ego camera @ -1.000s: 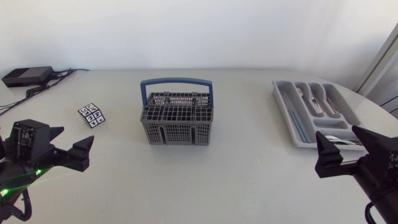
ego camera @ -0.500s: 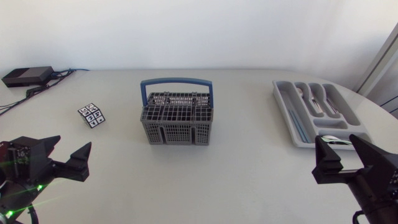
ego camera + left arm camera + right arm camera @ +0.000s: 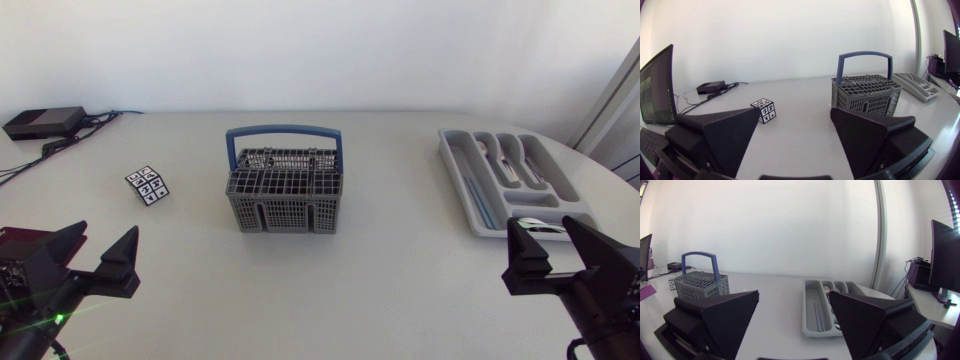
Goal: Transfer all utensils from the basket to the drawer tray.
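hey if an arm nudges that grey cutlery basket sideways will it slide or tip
The basket looks like stiff plastic lattice, mostly holes, so probably light. It sits flat on the smooth table, so a low push would likely slide it. Its upright blue handle is high; pushing there might rock it.

A white table (image 3: 400, 270) is seen, with a grey slatted basket (image 3: 285, 212) with an upright blue handle set near its middle, slightly toward 11 o'clock. A grey drawer tray (image 3: 457, 170) is laid at 3 o'clock from the basket, well apart from it and close to the table's rounded edge, its long side angled. A small cube (image 3: 148, 185) patterned in black and white is placed at 9 o'clock from the basket, and a flat black box (image 3: 43, 122) with cables (image 3: 58, 146) is found at 10 o'clock, by the far corner.
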